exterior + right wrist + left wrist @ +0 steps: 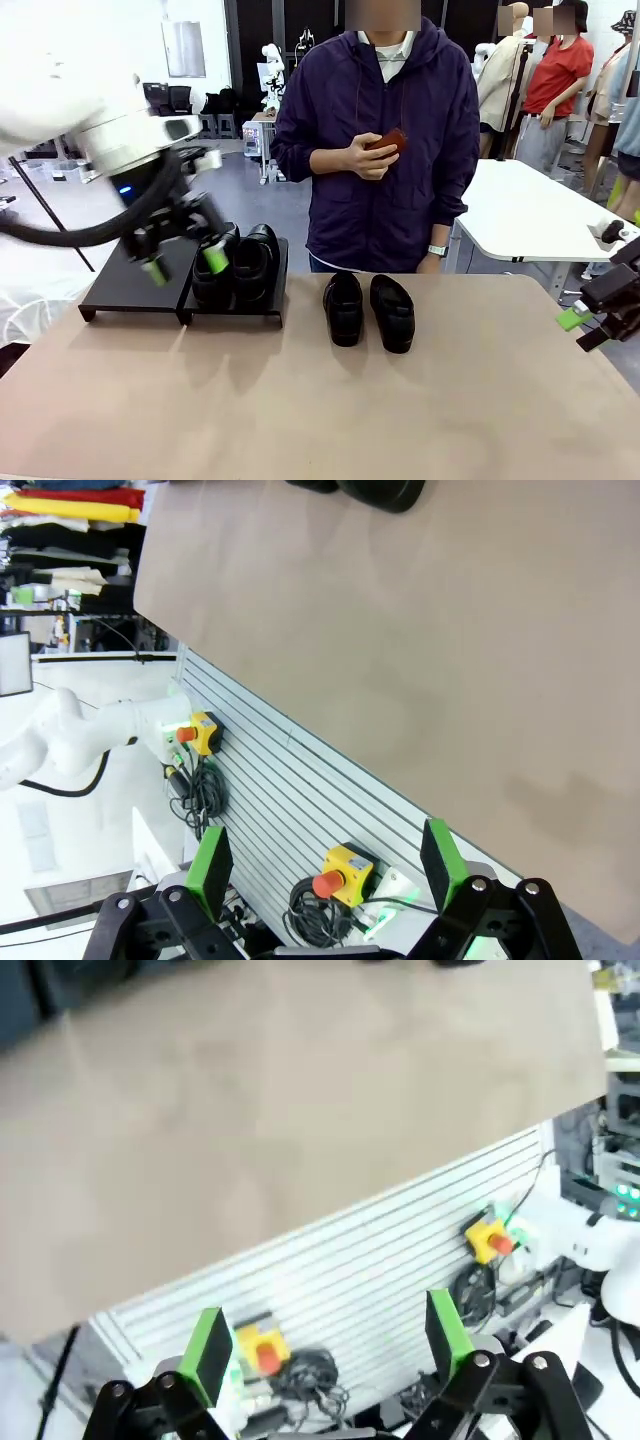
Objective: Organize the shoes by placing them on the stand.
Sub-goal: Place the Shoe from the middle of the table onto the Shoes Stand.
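Observation:
Two glossy black shoes [255, 262] sit side by side on the right panel of the low black stand [125, 290], whose left panel is bare. Two more shoes [343, 307] [392, 312] lie on the tan table in front of the person; their ends show at the top edge as shoes [380, 492]. My left gripper [185, 264] hovers just in front of the shoes on the stand, open, and the left gripper [330, 1345] has nothing between its green pads. At the table's right edge my right gripper [585, 328] stands open, and nothing lies between the pads of the right gripper [326, 865].
A person in a purple jacket stands at the far side holding a small dark-red object [390, 140]. The wrist views look down past the table's near edge onto a white slatted panel [350, 1280] with yellow emergency-stop boxes [340, 870]. The table's front half [300, 410] is bare.

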`<state>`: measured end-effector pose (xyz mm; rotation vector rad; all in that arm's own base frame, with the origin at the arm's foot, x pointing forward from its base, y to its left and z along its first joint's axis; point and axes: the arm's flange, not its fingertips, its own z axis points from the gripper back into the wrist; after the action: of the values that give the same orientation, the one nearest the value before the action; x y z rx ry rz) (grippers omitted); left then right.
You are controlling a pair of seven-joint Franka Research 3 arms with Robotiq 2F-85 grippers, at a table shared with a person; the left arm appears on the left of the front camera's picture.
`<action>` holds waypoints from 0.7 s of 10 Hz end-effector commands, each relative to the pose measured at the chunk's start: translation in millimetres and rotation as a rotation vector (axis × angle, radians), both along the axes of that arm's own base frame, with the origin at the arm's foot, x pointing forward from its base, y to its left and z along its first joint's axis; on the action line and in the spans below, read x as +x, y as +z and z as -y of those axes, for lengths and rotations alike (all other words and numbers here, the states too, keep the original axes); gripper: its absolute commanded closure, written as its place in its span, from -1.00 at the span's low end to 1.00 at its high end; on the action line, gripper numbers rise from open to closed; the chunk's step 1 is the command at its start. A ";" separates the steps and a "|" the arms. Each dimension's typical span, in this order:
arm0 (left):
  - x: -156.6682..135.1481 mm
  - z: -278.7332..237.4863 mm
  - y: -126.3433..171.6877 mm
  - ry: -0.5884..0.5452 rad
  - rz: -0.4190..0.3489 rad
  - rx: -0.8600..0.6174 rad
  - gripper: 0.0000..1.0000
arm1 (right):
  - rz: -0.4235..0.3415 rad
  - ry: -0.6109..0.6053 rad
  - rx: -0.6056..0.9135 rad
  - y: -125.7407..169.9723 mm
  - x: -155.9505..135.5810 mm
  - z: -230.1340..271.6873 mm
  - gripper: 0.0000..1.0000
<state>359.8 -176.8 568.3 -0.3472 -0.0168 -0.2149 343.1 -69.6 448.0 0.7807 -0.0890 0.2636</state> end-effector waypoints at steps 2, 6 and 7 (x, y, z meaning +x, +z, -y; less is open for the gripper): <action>-92.7 -64.0 -44.6 0.229 0.080 -0.168 -1.00 | 0.016 0.021 0.002 1.1 -0.1 3.5 -1.00; -93.6 -93.7 -42.3 0.297 0.056 -0.238 -1.00 | 0.016 0.021 0.002 1.1 -0.1 3.5 -1.00; -93.6 -93.7 -42.3 0.297 0.056 -0.238 -1.00 | 0.016 0.021 0.002 1.1 -0.1 3.5 -1.00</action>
<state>267.2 -63.8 540.1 -0.6117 -0.1921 0.1147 342.9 -69.6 448.2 0.7808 -0.0885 0.2639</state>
